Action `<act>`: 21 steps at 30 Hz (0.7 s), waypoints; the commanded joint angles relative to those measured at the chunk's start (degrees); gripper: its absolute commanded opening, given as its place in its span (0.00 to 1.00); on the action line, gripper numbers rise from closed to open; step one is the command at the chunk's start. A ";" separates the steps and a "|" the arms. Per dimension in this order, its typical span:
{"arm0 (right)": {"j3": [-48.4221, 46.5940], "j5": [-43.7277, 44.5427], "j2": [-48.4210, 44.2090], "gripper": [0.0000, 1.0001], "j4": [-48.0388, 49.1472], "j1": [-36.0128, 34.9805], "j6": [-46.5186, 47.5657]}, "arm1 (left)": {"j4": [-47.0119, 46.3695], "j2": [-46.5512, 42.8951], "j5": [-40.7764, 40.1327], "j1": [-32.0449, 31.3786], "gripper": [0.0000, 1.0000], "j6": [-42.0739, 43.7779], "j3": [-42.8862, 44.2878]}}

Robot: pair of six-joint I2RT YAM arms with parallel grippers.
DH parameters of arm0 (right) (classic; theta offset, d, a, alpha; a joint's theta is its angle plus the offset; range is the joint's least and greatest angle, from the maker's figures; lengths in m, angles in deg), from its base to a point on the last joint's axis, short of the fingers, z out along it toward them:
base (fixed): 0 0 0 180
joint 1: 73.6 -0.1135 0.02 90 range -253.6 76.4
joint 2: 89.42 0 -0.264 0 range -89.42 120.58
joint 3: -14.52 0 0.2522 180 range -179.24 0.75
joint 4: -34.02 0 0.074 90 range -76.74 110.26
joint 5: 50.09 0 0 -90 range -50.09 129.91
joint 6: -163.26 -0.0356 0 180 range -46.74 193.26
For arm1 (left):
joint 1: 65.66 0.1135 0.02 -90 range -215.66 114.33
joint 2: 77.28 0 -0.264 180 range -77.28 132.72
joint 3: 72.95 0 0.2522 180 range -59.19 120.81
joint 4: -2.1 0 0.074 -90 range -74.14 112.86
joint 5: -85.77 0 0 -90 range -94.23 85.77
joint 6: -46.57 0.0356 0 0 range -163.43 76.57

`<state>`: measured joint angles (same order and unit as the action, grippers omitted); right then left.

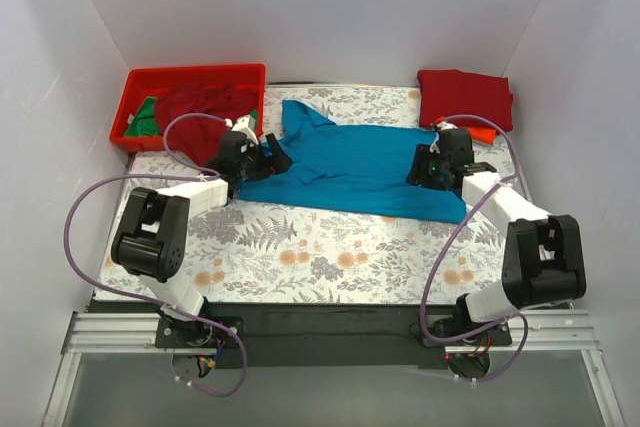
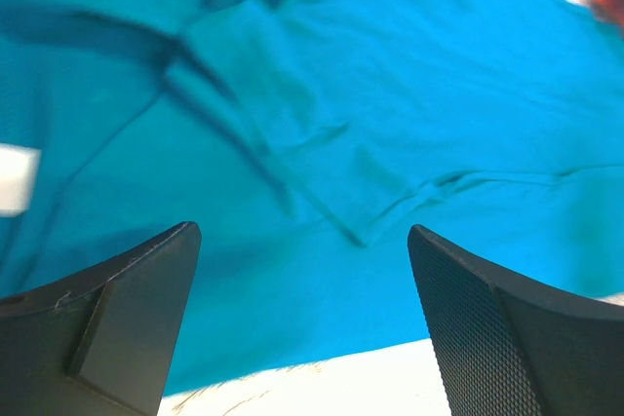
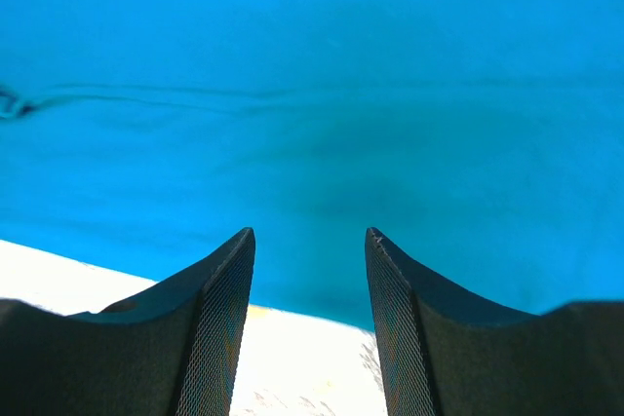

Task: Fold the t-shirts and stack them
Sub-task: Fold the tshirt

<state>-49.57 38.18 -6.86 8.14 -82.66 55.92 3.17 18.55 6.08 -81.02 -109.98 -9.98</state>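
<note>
The blue t-shirt (image 1: 350, 162) is lying lengthwise between the spread left pincer (image 2: 304, 231) and the spread right pincer (image 3: 310, 233), each hovering over one end.

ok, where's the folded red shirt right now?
In the top external view, the folded red shirt sits at the table's far right corner, just past the right end of the spread blue shirt and opposite the red bin at far left.

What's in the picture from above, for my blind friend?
A blue t-shirt lies spread on a flowery table, the left gripper and right gripper at its ends. Behind: a red bin of clothes left, a folded red shirt right.
</note>
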 commanded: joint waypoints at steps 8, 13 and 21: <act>-4.52 -4.42 13.84 0.55 7.46 -2.10 -0.06 | -7.61 8.49 8.51 -0.55 0.87 -2.98 1.25; -2.50 -4.24 16.66 0.54 8.16 -2.10 -0.67 | -8.14 8.50 7.27 -0.55 0.87 -4.03 -2.27; 6.18 -3.71 13.77 0.53 8.16 -2.54 -2.34 | -8.67 1.82 3.76 -0.55 0.87 -6.23 -12.98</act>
<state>-48.94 34.39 6.89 20.64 -84.58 55.00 -11.02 23.14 12.13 -81.54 -115.26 -18.09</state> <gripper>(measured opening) 0.533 0.869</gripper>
